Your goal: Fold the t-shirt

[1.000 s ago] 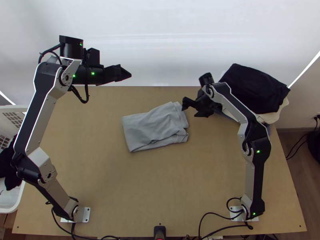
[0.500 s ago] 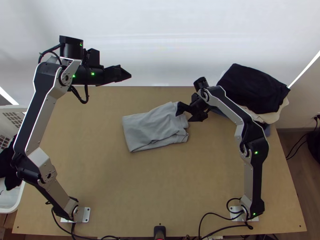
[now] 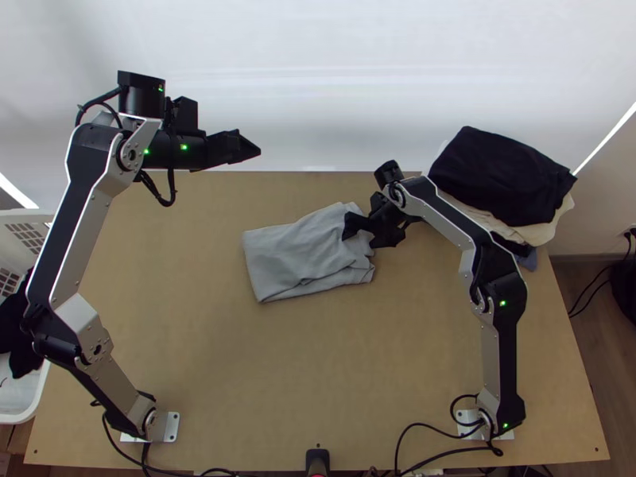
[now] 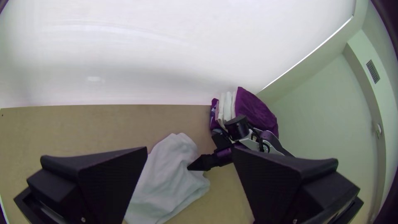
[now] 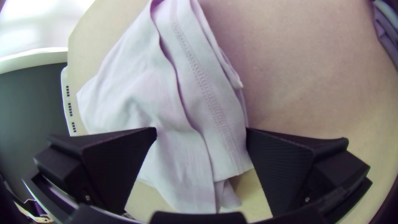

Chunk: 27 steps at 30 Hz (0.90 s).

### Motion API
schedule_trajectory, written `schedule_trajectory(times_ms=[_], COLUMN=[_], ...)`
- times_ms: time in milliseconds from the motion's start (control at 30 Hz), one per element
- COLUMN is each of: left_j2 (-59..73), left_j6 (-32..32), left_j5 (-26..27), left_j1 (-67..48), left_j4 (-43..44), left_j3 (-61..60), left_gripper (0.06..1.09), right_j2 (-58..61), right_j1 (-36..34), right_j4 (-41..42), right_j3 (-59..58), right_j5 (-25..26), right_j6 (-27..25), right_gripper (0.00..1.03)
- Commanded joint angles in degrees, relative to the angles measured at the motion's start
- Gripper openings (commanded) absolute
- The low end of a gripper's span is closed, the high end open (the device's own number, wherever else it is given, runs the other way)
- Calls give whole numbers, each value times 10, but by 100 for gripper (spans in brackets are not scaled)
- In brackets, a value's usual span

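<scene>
T-shirt of light-grey cloth (image 3: 290, 254) looks largely folded, creased rough rectangle on light wooden table (image 3: 318, 381), final fold or tidying probably remaining, black right gripper (image 5: 201, 128) spread wide at one end, black left gripper (image 4: 189, 148) wide, well apart.

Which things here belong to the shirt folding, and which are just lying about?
Job:
T-shirt, folded, wrinkled
Right gripper, open over it
Left gripper, open, away from it

Lying about:
Clothes pile
Basket
Dark cloth inside
</scene>
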Motion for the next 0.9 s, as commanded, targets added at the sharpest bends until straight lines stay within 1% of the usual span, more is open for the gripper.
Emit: schedule_trajectory(times_ms=[0, 100, 267, 500, 533, 600, 633, 667, 767, 800, 867], left_j2=[-21, -20, -17, -16, -16, -18, -19, -20, -21, -22, -22], left_j6=[4, 4, 3, 3, 3, 3, 3, 3, 3, 3, 3], left_j5=[-2, -2, -2, -2, -3, -3, -3, -3, -3, -3, -3], left_j1=[1, 1, -1, -3, -3, -3, -2, -2, 1, 2, 2], left_j4=[-4, -4, -4, -4, -4, -4, -4, -4, -4, -4, -4], left_j3=[1, 1, 1, 5, 5, 6, 6, 6, 6, 6, 6], left_gripper=[105, 105, 105, 105, 105, 105, 105, 105, 105, 105, 105], right_j2=[18, 17, 4, 7, 6, 1, -4, -12, -53, -73, -115], right_j1=[-2, 12, 69, 123, 125, 125, 124, 121, 108, 102, 93], right_j4=[1, 10, 31, 52, 51, 53, 54, 54, 70, 82, 94], right_j3=[-23, -42, -72, -53, -52, -51, -51, -52, -53, -57, -57], right_j5=[-5, -8, -8, -8, -8, -8, -8, -8, -8, -8, -8], right_j6=[-15, -18, -26, -9, -4, -2, 5, 8, 17, 25, 29], right_gripper=[99, 99, 99, 99, 98, 88, 79, 65, 8, 3, 3])
